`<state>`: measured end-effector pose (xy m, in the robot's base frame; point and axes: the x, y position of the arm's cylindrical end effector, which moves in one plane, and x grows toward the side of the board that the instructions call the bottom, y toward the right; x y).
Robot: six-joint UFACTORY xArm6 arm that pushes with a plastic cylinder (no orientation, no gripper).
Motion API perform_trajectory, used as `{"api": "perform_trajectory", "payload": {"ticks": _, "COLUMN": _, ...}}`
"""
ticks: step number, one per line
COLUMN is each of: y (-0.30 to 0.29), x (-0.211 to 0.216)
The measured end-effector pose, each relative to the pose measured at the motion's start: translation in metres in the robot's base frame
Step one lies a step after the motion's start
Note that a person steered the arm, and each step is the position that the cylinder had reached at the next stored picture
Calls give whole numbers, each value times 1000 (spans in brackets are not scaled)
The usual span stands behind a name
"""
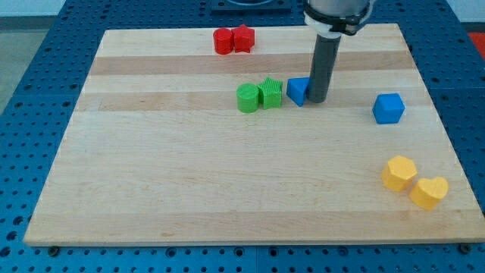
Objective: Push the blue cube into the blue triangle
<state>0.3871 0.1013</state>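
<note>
The blue cube (389, 108) sits on the wooden board (227, 189) at the view's right. The blue triangle (298, 90) lies near the board's upper middle, partly hidden behind my rod. My tip (317, 100) rests on the board right against the blue triangle's right side. The blue cube is well to the right of the tip, apart from it.
A green round block (248, 98) and a green star-like block (270, 93) touch each other just left of the blue triangle. Two red blocks (233, 39) sit at the top edge. A yellow hexagon (399, 172) and a yellow heart (429, 192) lie at the lower right.
</note>
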Motion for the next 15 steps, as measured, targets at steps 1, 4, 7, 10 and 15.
{"api": "perform_trajectory", "payload": {"ticks": 1, "y": -10, "x": 5}}
{"api": "perform_trajectory", "payload": {"ticks": 4, "y": -8, "x": 34}}
{"api": "perform_trajectory", "payload": {"ticks": 7, "y": 106, "x": 73}}
{"api": "perform_trajectory", "payload": {"ticks": 10, "y": 163, "x": 44}}
{"api": "perform_trajectory", "payload": {"ticks": 15, "y": 97, "x": 49}}
